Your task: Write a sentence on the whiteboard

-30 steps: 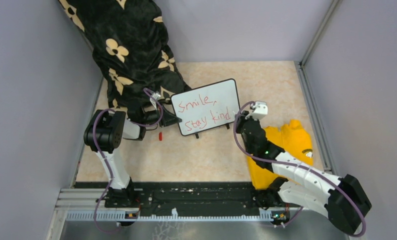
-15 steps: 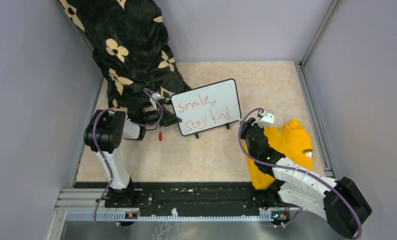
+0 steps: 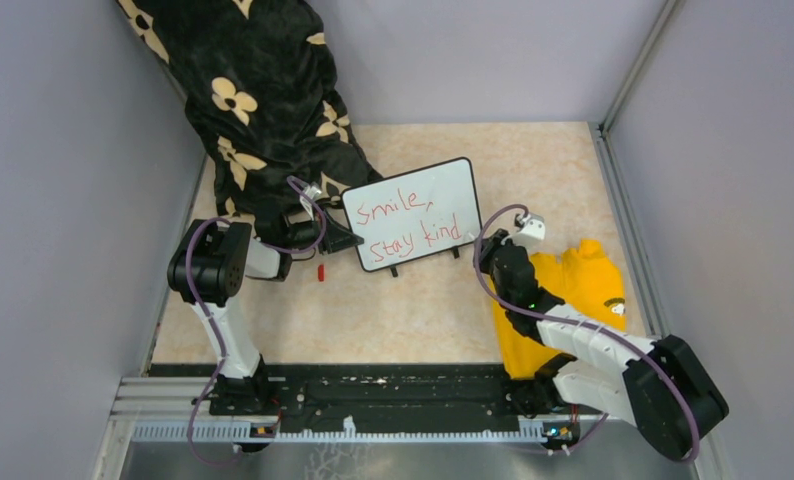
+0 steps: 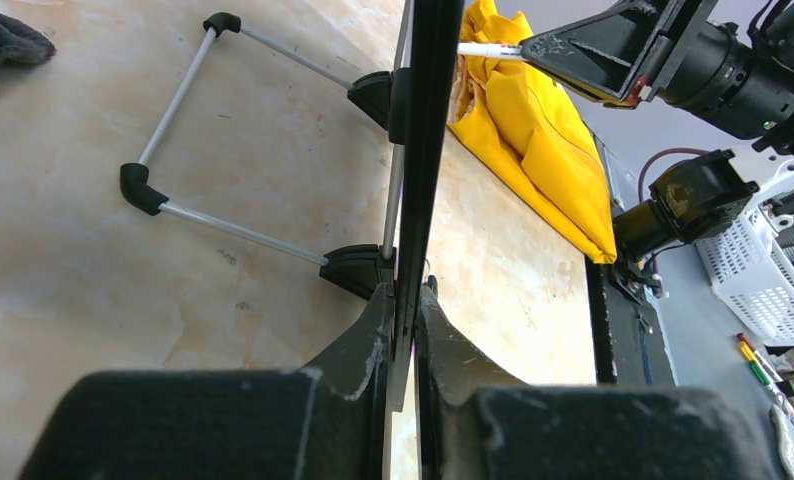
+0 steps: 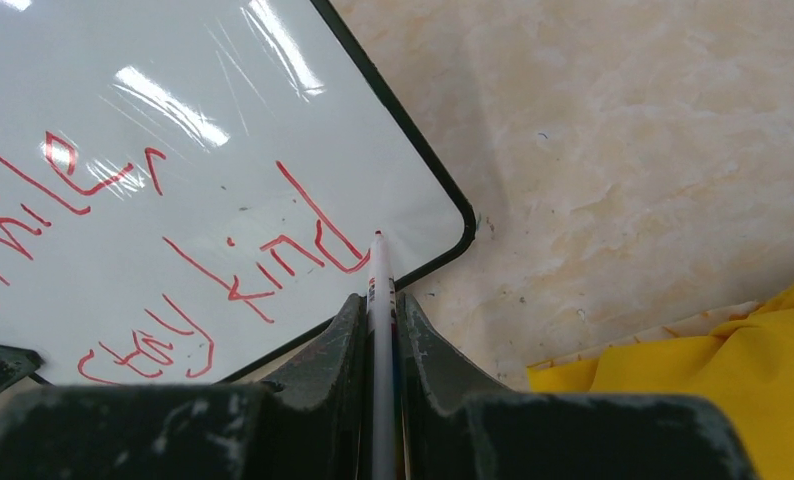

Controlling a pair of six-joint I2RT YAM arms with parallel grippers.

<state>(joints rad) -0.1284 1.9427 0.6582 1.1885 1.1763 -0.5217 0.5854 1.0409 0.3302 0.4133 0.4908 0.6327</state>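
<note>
Whiteboard (image 3: 413, 212), small rect. glossy white w/ thin black frame & rounded corners, stands near centre of beige marbled table (image 3: 543, 170), propped on a thin metal wire stand w/ black feet (image 4: 173, 110), face tilted up toward top cam. Red handwritten sentence (image 3: 411, 243) on it, two lines: "Smile," over "Stay kind". Left tool (image 4: 405, 300) at board's 9 o'clock edge, fingers pinched tight on the frame, one each side, so it's gripping the board. Right tool (image 5: 378, 300) at board's 4 o'clock, closed round a slim white marker (image 5: 378, 270). Marker points to 12 in right wrist cam, tip right at the board face just past the "d" of "kind", near the bottom corner at 4 o'clock; looks like contact, can't be 100% sure. Black fleece cloth w/ cream flower print (image 3: 263, 100) heaped at board's 10–11 o'clock, reaching back up the wall. Crumpled yellow cloth (image 3: 573, 290) on table at board's 4–5 o'clock, partly under right arm. Tiny red item (image 3: 321, 271) on table at board's 8 o'clock, apart from the frame; too small to ID.
</note>
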